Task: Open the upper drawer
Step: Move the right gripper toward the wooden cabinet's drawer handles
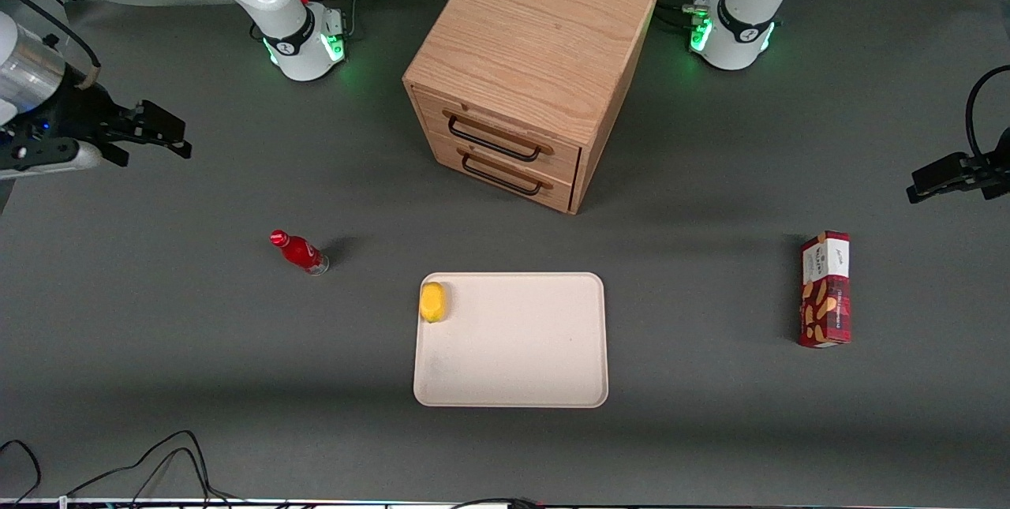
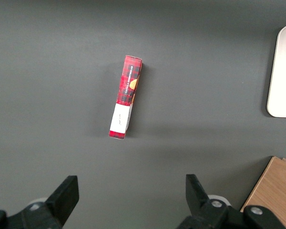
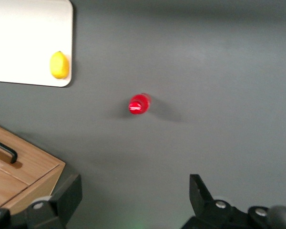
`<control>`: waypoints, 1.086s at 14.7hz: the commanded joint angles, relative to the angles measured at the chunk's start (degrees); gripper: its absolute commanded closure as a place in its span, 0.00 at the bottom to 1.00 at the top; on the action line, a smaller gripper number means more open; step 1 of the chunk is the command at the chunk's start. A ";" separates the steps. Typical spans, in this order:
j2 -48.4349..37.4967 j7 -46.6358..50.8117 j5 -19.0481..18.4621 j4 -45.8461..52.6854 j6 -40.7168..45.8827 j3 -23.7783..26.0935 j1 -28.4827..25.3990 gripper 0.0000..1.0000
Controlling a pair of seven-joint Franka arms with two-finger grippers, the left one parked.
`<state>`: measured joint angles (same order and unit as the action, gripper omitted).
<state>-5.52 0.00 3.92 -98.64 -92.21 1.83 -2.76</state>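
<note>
The gripper (image 1: 172, 138) hung with its fingers spread apart and holding nothing, above the table's (image 1: 710, 430) edge at the working arm's end, well apart from the oak cabinet (image 1: 530, 67). The upper drawer (image 1: 497, 136) was closed, just above the lower drawer (image 1: 505, 175). A red bottle (image 1: 300, 252) stood nearer to the front camera, beside a cream tray (image 1: 521, 367) with a lemon (image 1: 432, 301) in its corner.

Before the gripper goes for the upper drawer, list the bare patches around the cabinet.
Bare mat lies in front of the upper drawer, between cabinet and tray. More lies between the red bottle and the cabinet, and between tray and snack box. The tray holds only a lemon. The open gripper hovers at the working arm's end.
</note>
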 commanded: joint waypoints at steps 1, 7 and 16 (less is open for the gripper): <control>2.87 -1.84 2.66 3.71 1.60 1.42 -1.27 0.00; 6.66 -7.90 2.67 5.74 1.51 6.24 -3.74 0.00; 11.76 -9.84 4.17 9.96 0.98 12.14 -3.74 0.00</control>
<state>4.98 -8.18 6.64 -90.92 -92.21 13.59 -6.64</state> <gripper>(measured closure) 0.000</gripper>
